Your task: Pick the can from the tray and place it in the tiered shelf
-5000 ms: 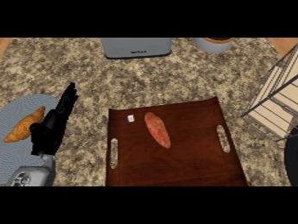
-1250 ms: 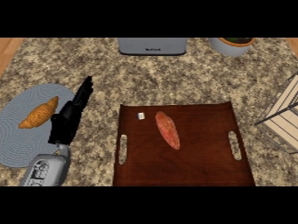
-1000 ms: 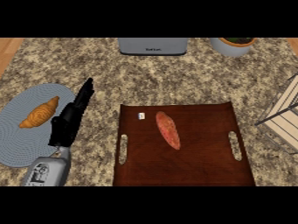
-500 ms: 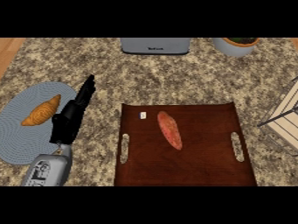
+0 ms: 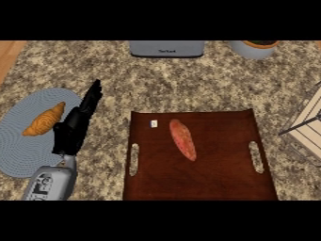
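- Head view is being given steeply down onto a speckled stone desk (image 5: 190,80), with wooden flooring being shown past its left and right edges.
- A dark brown tray (image 5: 225,174) with a slot handle at each side is being carried on the desk at lower centre.
- A reddish-orange, elongated thing (image 5: 182,139), looking like a sweet potato, is being seen lying slantwise on the tray, towards its upper left part.
- A small white item (image 5: 154,123) is being shown just beside it near the tray's upper left corner; what it is cannot be told.
- No can is being made out on the tray or anywhere else in this view.
- The left hand (image 5: 76,124) is being held over the desk between the tray and a round blue-grey plate (image 5: 17,146), with its fingers (image 5: 93,92) stretched straight towards the far edge and nothing being grasped.
- A croissant (image 5: 43,120) is being seen lying on the plate, just left of the hand.
- The tiered shelf (image 5: 319,124), with pale wooden slats and a dark frame, is being partly shown at the right edge.
- A grey appliance (image 5: 166,48) and a pale bowl-like pot (image 5: 260,48) are being seen at the far edge.
- The right hand is not being shown.
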`<state>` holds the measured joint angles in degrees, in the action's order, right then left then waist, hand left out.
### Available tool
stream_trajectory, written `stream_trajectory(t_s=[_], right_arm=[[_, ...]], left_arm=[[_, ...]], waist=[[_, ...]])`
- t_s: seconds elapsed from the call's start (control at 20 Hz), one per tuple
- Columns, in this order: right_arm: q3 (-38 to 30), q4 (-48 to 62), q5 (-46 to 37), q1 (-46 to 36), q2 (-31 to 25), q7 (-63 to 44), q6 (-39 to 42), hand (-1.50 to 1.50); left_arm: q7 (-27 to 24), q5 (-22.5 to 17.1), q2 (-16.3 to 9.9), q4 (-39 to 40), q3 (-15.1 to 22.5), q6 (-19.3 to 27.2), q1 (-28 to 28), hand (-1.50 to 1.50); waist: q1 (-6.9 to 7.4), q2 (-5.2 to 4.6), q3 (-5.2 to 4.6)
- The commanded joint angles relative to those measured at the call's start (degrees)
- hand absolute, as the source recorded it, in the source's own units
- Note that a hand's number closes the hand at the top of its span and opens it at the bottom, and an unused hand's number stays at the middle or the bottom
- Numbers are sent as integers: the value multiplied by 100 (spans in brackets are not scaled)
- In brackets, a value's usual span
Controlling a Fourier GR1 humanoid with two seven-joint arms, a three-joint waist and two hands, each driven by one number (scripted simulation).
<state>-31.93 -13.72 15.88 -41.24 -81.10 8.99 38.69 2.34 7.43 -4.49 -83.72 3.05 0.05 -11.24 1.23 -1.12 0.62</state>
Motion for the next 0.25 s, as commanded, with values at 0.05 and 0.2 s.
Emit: stream_trajectory(t_s=[0.05,0.2], right_arm=[[114,96,-219,390,-218,407,405,-150],[45,267,-189,535,-211,570,579,-150]], left_arm=[[-54,18,12,31,-6,27,1,0],[-54,-22,30,-1,-49,48,-9,0]], waist=[[-4,-40,22],[-36,-32,37]])
